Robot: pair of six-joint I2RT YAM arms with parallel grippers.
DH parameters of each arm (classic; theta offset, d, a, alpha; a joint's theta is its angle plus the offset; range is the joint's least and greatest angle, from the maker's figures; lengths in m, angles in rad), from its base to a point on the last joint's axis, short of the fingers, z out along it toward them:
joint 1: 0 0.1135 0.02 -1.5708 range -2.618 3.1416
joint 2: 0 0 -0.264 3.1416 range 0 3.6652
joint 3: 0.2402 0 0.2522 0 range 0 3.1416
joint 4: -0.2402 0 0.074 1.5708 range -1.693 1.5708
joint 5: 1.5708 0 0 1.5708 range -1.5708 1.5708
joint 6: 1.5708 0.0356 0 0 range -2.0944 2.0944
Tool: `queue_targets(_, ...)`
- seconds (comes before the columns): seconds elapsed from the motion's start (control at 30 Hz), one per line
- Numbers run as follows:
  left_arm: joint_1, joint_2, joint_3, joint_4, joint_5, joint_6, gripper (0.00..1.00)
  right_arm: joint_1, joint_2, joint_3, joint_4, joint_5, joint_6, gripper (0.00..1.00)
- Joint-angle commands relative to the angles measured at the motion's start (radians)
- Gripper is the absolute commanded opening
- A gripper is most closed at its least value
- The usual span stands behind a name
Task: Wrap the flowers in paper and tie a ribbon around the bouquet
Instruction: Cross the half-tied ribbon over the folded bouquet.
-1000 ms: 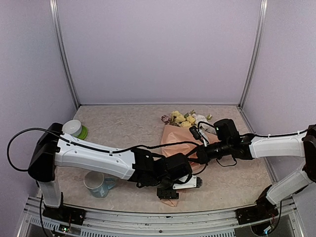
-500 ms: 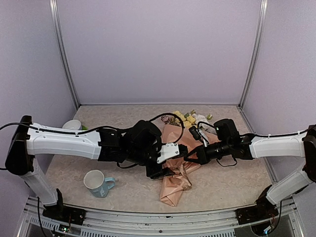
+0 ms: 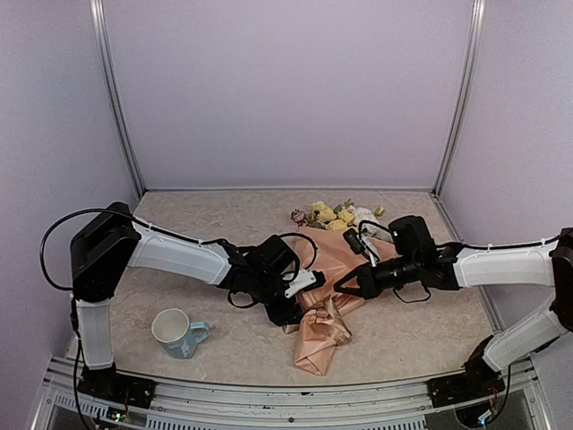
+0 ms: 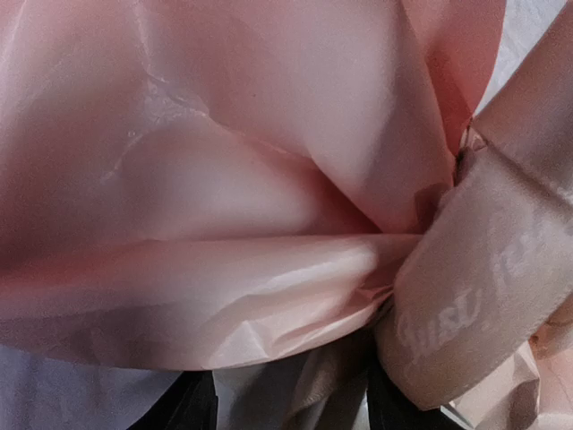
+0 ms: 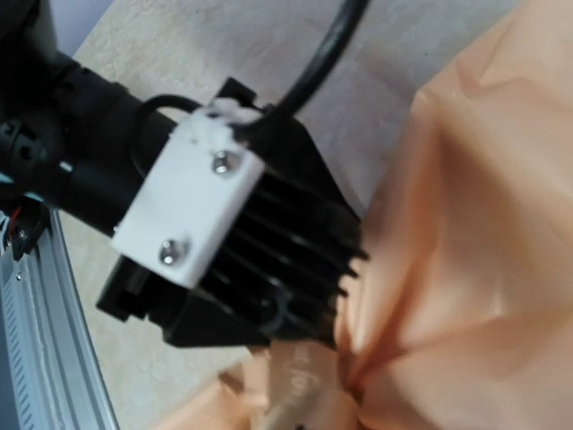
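Observation:
The bouquet lies across the middle of the table. The flowers [image 3: 333, 215] poke out of its far end, and the peach paper [image 3: 320, 336] is bunched into a crumpled tail at the near end. My left gripper [image 3: 286, 312] presses against the cone's narrow waist from the left. Its dark fingers [image 4: 190, 414] stand apart, with folds of paper [image 4: 224, 206] and a tan strand between them. The tan ribbon [image 4: 483, 305] loops around the waist. My right gripper [image 3: 346, 285] is shut at the waist's right side, and a strand of ribbon [image 5: 309, 381] runs into it.
A pale blue and white mug [image 3: 175, 331] stands near the front left of the table. The left wrist's white camera housing [image 5: 192, 206] sits very close to my right gripper. Lilac walls and metal posts [image 3: 458, 98] enclose the table.
My left arm has swung back from the front edge and settled low against the bouquet's waist, with its jaws narrowing. The right arm has stayed put.

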Motion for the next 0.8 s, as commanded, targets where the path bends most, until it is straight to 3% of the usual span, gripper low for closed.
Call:
queue_targets(0.0, -0.017, 0.039, 0.023, 0.112, 0.147, -0.060, 0.56, -0.007, -0.038, -0.009, -0.017, 0.017, -0.029, 0.00)
queue_targets(0.1, -0.055, 0.012, -0.013, 0.271, 0.216, -0.092, 0.52, -0.016, -0.052, -0.007, -0.044, 0.041, -0.048, 0.00)
queue_targets(0.2, -0.106, -0.015, -0.040, 0.373, 0.169, -0.104, 0.51, -0.031, -0.063, -0.006, -0.065, 0.045, -0.070, 0.00)
queue_targets(0.3, -0.128, -0.056, -0.073, 0.413, 0.097, -0.092, 0.58, -0.040, -0.071, -0.008, -0.076, 0.051, -0.084, 0.00)
queue_targets(0.5, -0.084, -0.123, -0.136, 0.452, 0.093, -0.118, 0.69, -0.041, -0.071, -0.018, -0.063, 0.004, -0.097, 0.00)
queue_targets(0.67, -0.084, -0.141, -0.164, 0.593, 0.120, -0.146, 0.68, -0.041, -0.091, -0.027, -0.052, -0.020, -0.091, 0.00)
queue_targets(0.77, -0.081, -0.131, -0.148, 0.656, 0.138, -0.171, 0.62, -0.041, -0.105, -0.036, -0.045, -0.033, -0.088, 0.00)
